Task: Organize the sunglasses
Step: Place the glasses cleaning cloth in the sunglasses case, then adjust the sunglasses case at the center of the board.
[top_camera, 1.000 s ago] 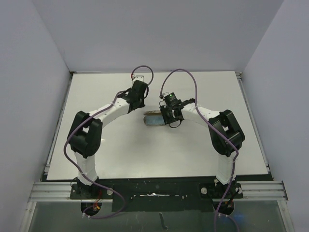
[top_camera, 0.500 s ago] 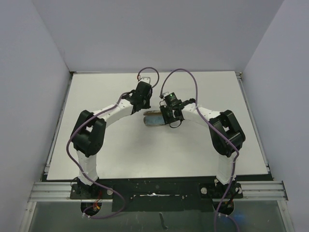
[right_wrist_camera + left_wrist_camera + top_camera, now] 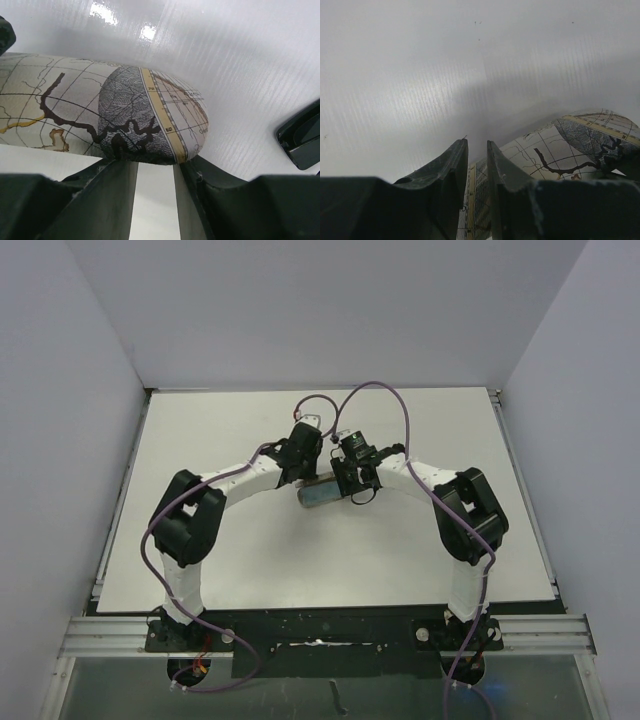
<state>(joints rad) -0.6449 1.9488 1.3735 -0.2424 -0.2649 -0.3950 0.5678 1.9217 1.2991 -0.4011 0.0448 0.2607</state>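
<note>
The oblong map-printed case (image 3: 322,491) lies open at mid table, slightly tilted. It also shows in the left wrist view (image 3: 555,150) and in the right wrist view (image 3: 75,110). The sunglasses are hidden from every view. My left gripper (image 3: 302,473) sits at the case's far left end, and its jaws (image 3: 477,143) stand almost together with the case's end showing between them. My right gripper (image 3: 353,490) is at the case's right end. Its fingers (image 3: 150,162) are apart, with both tips touching the case's lower edge.
White table (image 3: 220,540) with side walls and a back wall. A glossy black object (image 3: 302,142) shows at the right edge of the right wrist view; I cannot tell what it is. Purple cables loop over both wrists.
My left gripper has moved right and nearer, onto the left end of the case. The case has tilted, its left end now lower. My right gripper has stayed put.
</note>
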